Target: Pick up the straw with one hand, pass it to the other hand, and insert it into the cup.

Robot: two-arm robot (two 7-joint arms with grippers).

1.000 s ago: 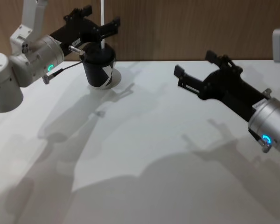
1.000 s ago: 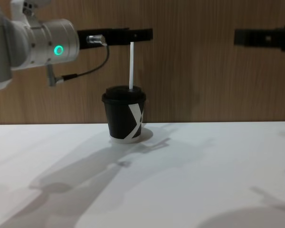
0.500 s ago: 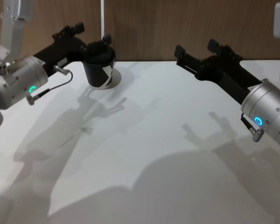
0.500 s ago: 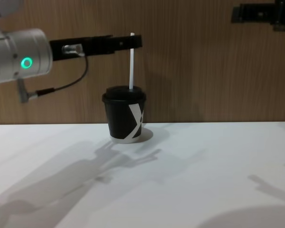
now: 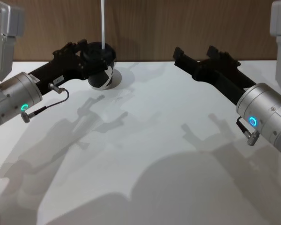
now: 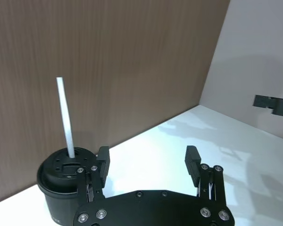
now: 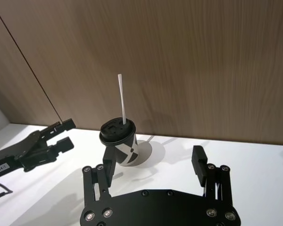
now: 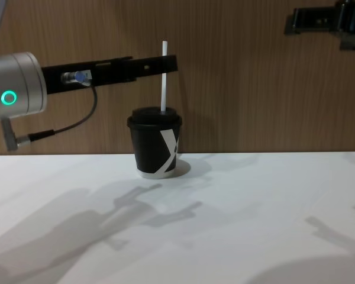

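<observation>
Chest view: we see the straw (image 8: 164, 77) standing upright in the cup (image 8: 154, 143) on the surface (image 8: 225, 225); insertion looks done. Our left end effector (image 6: 146, 162) and right end effector (image 7: 154, 165) are spread, empty.

A big white table (image 5: 145, 154) fills the front. Soft grey shadows lie across its top. Behind it stands a brown wooden wall (image 8: 236, 77) with thin lines running up and down.

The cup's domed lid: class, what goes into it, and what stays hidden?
A white straw stands upright through the black lid of the cup. Its lower end and any contents are covered.
</observation>
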